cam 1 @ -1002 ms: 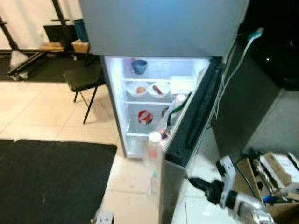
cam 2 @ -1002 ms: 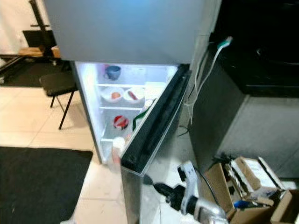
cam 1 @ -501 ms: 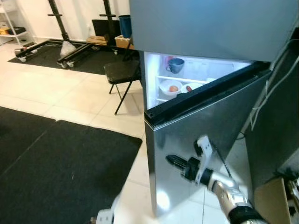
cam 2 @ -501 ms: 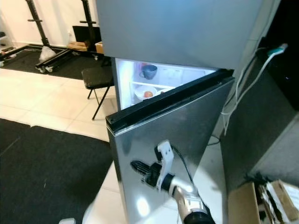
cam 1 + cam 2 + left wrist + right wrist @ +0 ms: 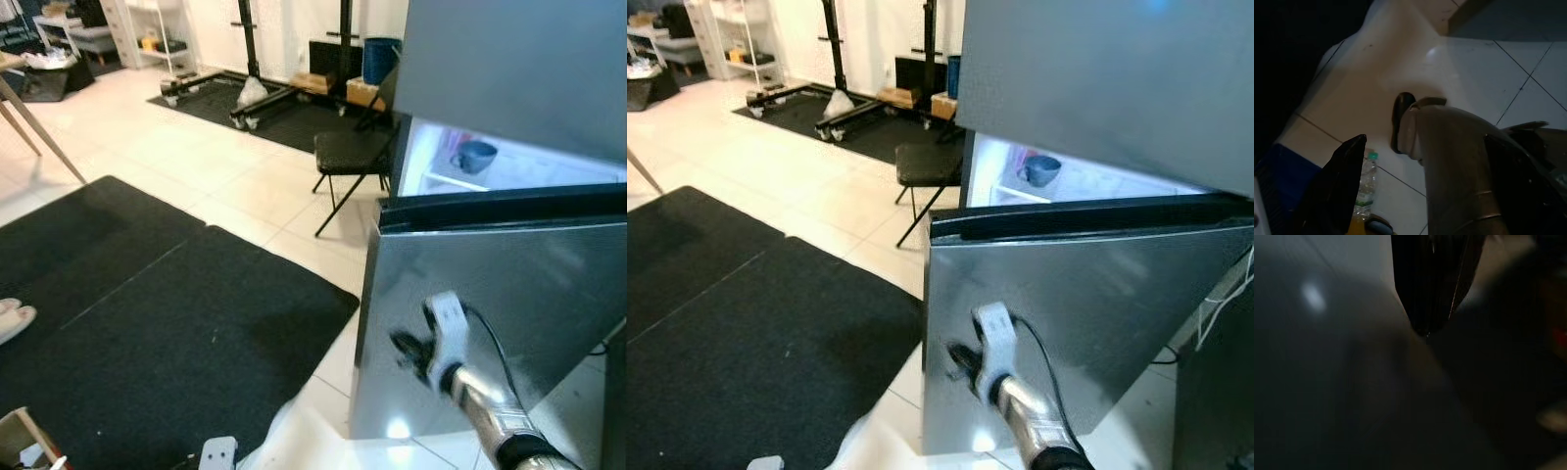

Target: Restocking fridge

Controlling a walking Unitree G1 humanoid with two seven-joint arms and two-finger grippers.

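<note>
Right eye view: right gripper against the steel fridge door, jaws pressed together, gripping nothing. Door swung nearly closed, blue cup inside on the lit shelf. Probably heavy, stiff, slick; best pushed flat mid-panel. Left gripper hanging spread open, empty.

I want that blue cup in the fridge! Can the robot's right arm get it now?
Probably not. The right pincer is at the outside of the fridge door, which stands mostly shut between it and the blue cup on the lit shelf. The door would need opening wider first.
</note>
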